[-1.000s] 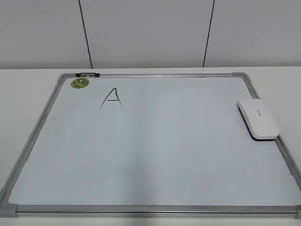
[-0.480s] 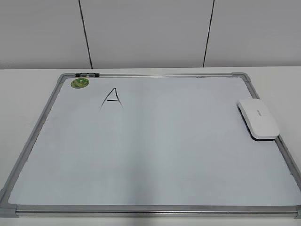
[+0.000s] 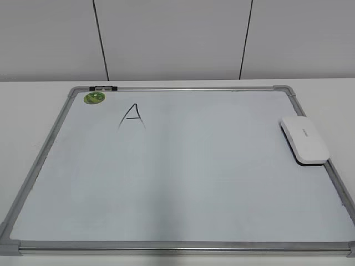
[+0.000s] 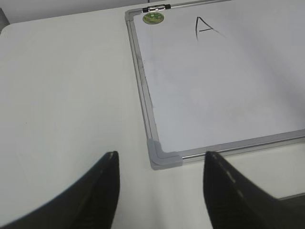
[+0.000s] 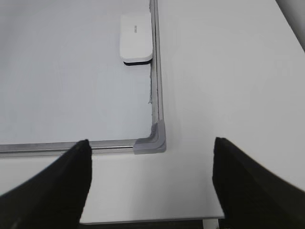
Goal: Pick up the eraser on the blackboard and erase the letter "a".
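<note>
The blackboard (image 3: 177, 88) is a white board with a silver-grey frame, lying flat on the white table. The eraser (image 3: 304, 141), a white rounded block with a dark underside, lies on the board by its right edge. It also shows in the right wrist view (image 5: 136, 38). A black angular capital "A" (image 3: 132, 116) is written at the upper left. No lowercase "a" shows. My left gripper (image 4: 162, 153) is open and empty above the board's near left corner. My right gripper (image 5: 151, 140) is open and empty above the near right corner (image 5: 152, 140). Neither arm shows in the exterior view.
A round green magnet (image 3: 94, 98) sits at the board's far left corner, next to a small black clip (image 3: 103, 87) on the frame. White table (image 4: 66, 86) borders the board on the left and right (image 5: 224, 71). A panelled wall stands behind.
</note>
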Tool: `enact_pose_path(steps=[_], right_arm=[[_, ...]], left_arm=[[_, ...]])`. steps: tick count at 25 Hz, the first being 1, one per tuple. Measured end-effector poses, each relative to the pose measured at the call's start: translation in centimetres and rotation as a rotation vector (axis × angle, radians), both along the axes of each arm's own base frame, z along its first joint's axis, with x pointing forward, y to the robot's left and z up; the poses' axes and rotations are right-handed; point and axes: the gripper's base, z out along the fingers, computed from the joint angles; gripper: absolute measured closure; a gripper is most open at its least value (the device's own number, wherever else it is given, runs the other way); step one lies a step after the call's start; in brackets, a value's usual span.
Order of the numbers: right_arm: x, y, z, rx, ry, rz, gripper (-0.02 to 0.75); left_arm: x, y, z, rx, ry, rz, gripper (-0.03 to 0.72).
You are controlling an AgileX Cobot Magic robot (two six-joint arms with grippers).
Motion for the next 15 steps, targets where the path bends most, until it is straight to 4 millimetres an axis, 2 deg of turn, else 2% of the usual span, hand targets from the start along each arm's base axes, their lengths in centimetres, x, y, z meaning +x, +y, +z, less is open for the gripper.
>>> enact_pose_path(steps=[15], right_arm=[[-0.21, 0.00, -0.03, 0.000, -0.012, 0.000, 0.151]], left_arm=[[-0.01, 0.00, -0.02, 0.000, 0.002, 0.000, 0.312]])
